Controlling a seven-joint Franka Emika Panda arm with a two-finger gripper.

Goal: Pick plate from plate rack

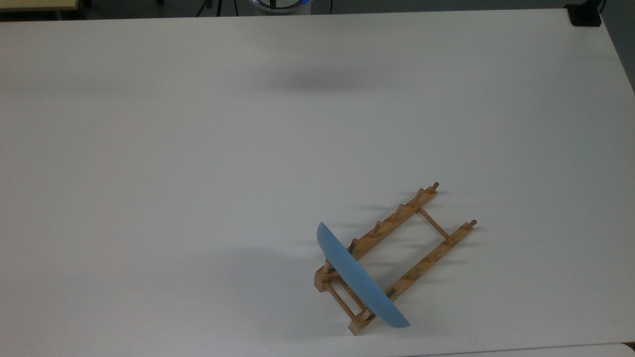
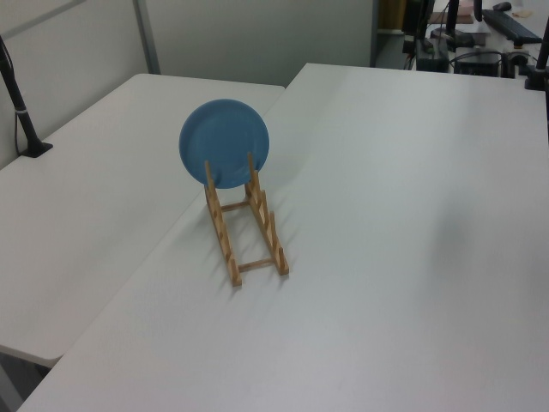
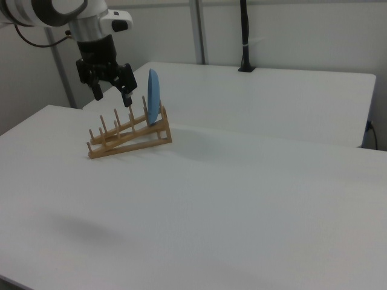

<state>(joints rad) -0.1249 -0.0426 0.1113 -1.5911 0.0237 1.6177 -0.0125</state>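
The light-blue plate point(image 1: 359, 277) stands on edge in the end slot of the wooden plate rack point(image 1: 397, 215), near the front edge in the top view. In the left view the plate point(image 2: 224, 143) faces the camera at the rack's point(image 2: 225, 245) far end. In the right view the plate point(image 3: 153, 96) is edge-on at the right end of the rack point(image 3: 130, 140). My gripper point(image 3: 113, 93) hangs open in the air at the right view's upper left, fingers pointing down, nothing between them. It looks well apart from the plate.
The white table point(image 1: 198, 173) is wide and bare around the rack. A second white table point(image 2: 94, 189) adjoins it on the left view's left, with a black clamped pole point(image 2: 21, 112). A black block point(image 1: 585, 15) sits at the top view's far right corner.
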